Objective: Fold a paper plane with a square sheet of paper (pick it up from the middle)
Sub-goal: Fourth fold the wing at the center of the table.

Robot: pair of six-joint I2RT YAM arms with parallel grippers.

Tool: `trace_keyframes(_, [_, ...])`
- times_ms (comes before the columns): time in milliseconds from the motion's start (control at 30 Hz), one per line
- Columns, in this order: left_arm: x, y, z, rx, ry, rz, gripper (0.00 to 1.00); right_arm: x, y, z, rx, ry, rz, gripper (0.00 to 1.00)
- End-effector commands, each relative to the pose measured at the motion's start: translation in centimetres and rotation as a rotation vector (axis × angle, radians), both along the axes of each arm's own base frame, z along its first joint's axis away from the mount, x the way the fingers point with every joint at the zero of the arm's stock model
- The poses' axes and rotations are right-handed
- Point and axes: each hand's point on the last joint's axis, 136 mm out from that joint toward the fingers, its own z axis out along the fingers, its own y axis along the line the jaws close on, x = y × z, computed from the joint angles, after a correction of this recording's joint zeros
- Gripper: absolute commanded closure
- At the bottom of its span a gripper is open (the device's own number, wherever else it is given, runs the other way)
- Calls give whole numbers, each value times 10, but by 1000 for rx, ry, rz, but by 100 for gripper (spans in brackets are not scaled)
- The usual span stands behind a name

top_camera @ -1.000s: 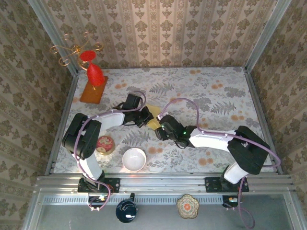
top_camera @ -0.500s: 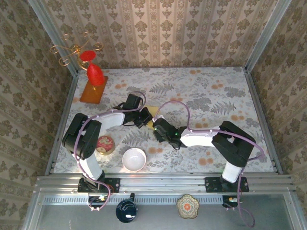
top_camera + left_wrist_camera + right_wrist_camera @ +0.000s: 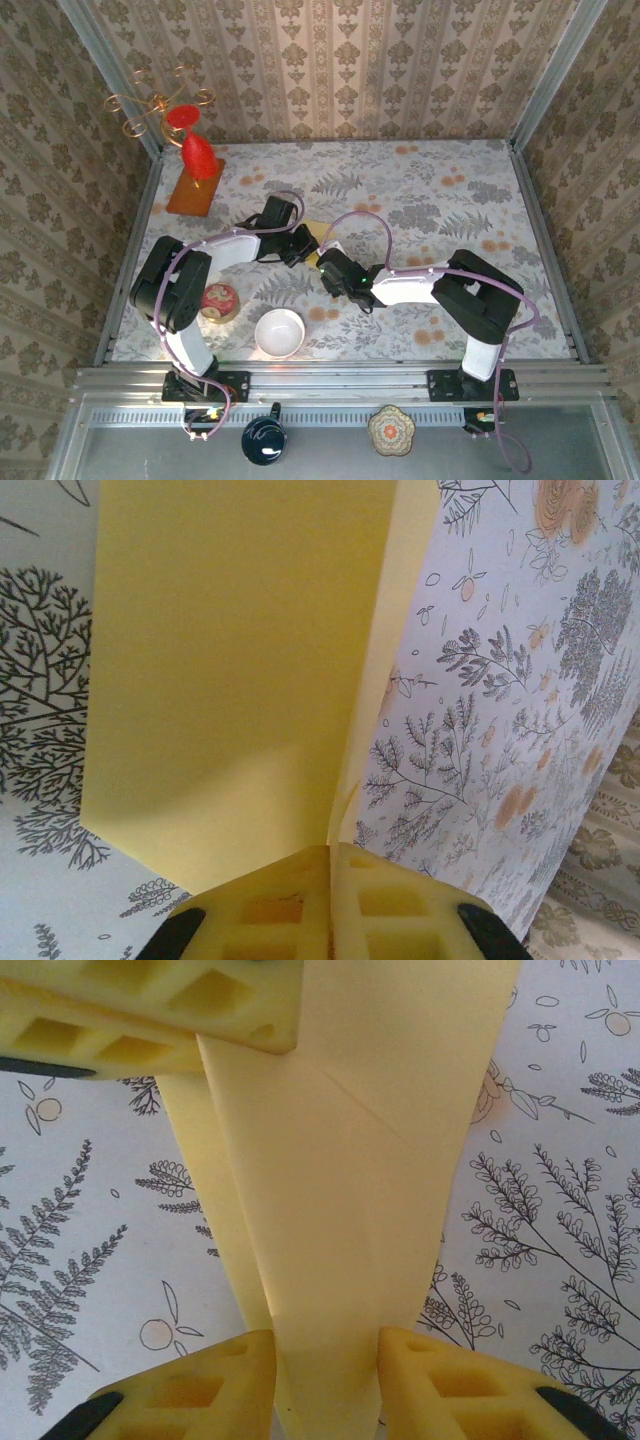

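Centre of the worktop (image 3: 450,200), seen from above: the paper plane (image 3: 317,233), pale yellow, shows as slivers between the left tool (image 3: 305,249) and the right tool (image 3: 324,269), whose tips nearly meet over it. A white bowl (image 3: 279,332) and a red pot (image 3: 218,300) sit toward the near edge, and an orange-brown board (image 3: 195,188) lies far left, all well apart from the paper.

Left wrist view: the left tool's jaws are pressed together on the plane's raised crease, one broad flap spreading flat away to the left.

Right wrist view: the right tool's jaws stand partly apart, astride the plane's narrow end. Whether they pinch it cannot be told. The other tool's pads (image 3: 170,1010) clamp the paper at upper left.
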Motion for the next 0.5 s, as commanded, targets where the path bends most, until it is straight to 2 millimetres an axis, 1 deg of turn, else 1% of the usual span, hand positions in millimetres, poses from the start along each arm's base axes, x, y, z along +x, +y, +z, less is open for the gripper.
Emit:
trace_keyframes(0, [1,-3,10,2,-5,-2,89,8,3,5,-16,-38,-6,68])
trace_keyframes(133, [3,1,10,7,-9,0,86,7,2,7,-26,-41,8,73])
trace_keyframes(200, [4,6,11,17,-12,5,84,6,1,7,-35,-43,17,75])
trace_keyframes(300, [7,18,13,33,-21,21,78,5,1,9,-44,-46,36,78])
trace_keyframes(467, [10,44,19,67,-39,58,68,5,1,10,-59,-49,59,83])
